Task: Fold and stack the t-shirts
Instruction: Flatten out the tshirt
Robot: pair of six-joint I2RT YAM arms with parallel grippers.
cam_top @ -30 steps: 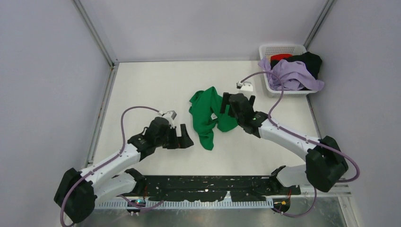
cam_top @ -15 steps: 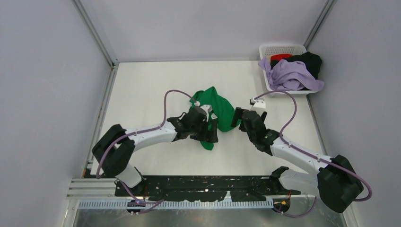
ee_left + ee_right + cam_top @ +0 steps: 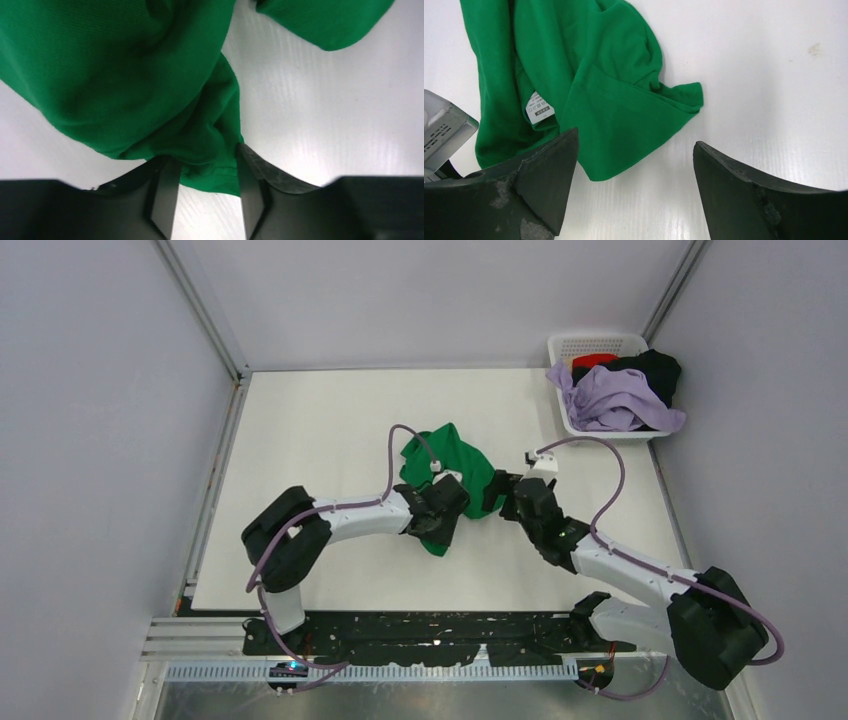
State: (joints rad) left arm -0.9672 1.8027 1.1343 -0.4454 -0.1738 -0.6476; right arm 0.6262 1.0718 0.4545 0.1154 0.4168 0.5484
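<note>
A bright green t-shirt (image 3: pixel 455 455) lies crumpled in the middle of the white table. My left gripper (image 3: pixel 446 522) sits on its near lower end. In the left wrist view its jaws (image 3: pixel 205 162) have drawn in on a bunched hem of the green t-shirt (image 3: pixel 125 75), and the cloth touches both fingers. My right gripper (image 3: pixel 500 495) stands just right of the shirt. Its fingers (image 3: pixel 635 142) are wide open over bare table, with a corner of the green t-shirt (image 3: pixel 599 75) lying just ahead of the left finger.
A white slotted basket (image 3: pixel 600 340) stands at the back right corner. It holds a lavender shirt (image 3: pixel 615 400), a black one (image 3: pixel 660 370) and a red one (image 3: pixel 595 361). Grey walls close in the table on three sides.
My left arm swung in from the near left onto the shirt's lower end, and its jaws narrowed onto the cloth. My right gripper drew back off the shirt toward the near right and stayed open.
</note>
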